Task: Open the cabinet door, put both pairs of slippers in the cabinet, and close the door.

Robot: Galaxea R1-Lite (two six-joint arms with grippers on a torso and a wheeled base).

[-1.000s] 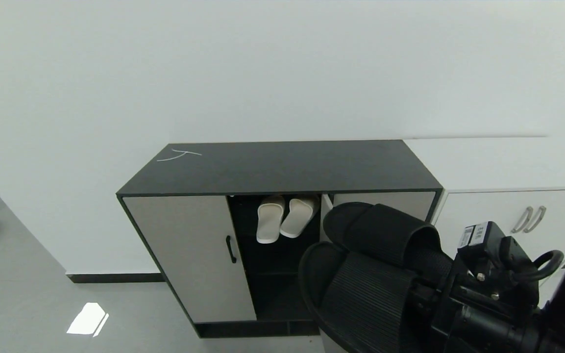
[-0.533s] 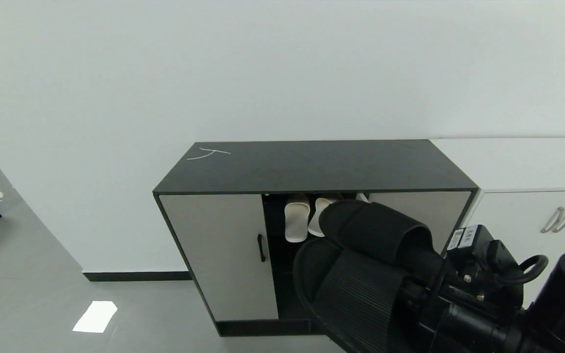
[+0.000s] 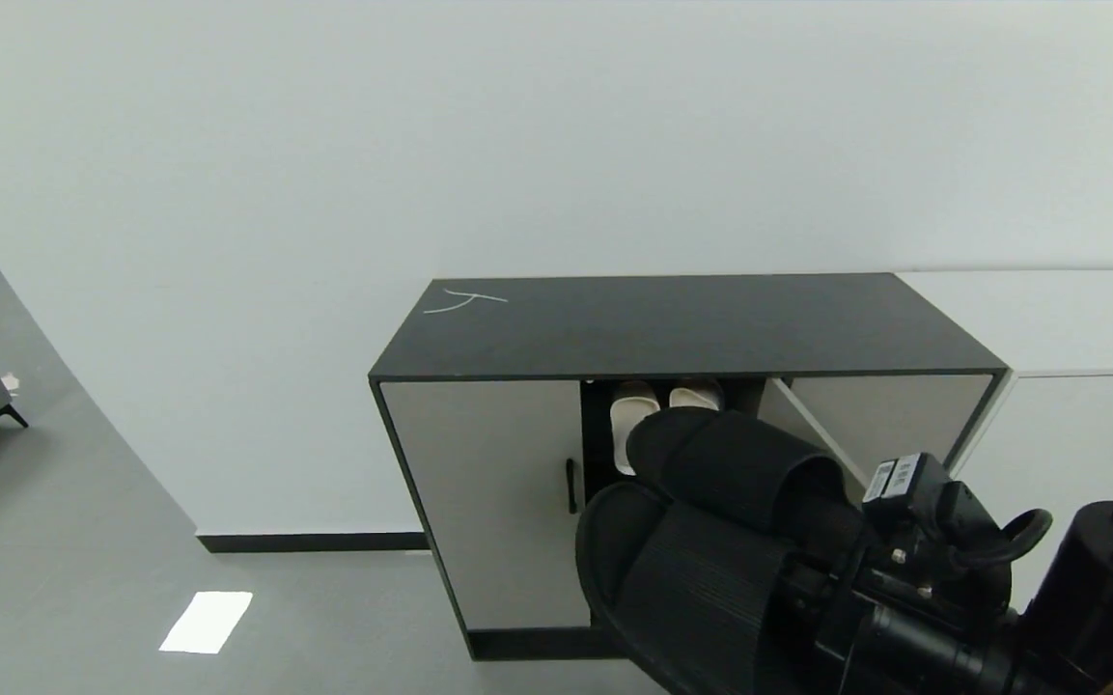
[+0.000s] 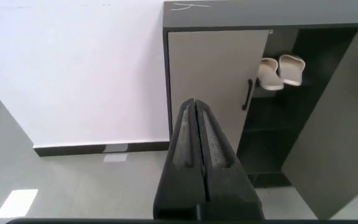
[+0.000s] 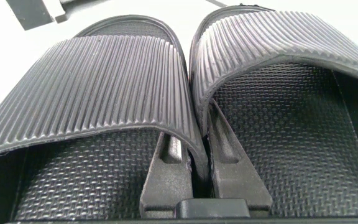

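Step in hand: we judge this to be the carry of the second pair. The black slippers [image 3: 710,521] are up in front of the cabinet [image 3: 691,323], not yet inside it.
Already stowed: the white slippers [image 4: 269,73] lie side by side on the top shelf, near its left edge.
Door: the right door [image 4: 331,124] stands swung open; the left door [image 3: 488,492] is closed.
Right arm: it is stretched forward toward the opening, the slippers held side by side with toes toward the cabinet.
Right gripper [image 5: 197,165]: clamped on the two inner edges of the black slippers, pinched together between its fingers.
Left gripper [image 4: 196,134]: fingers pressed together, holding nothing, held low and well apart from the cabinet's left front.
Next move: we think the pair must pass between the closed door's edge and the open door, onto a shelf below the white pair, then be released flat.
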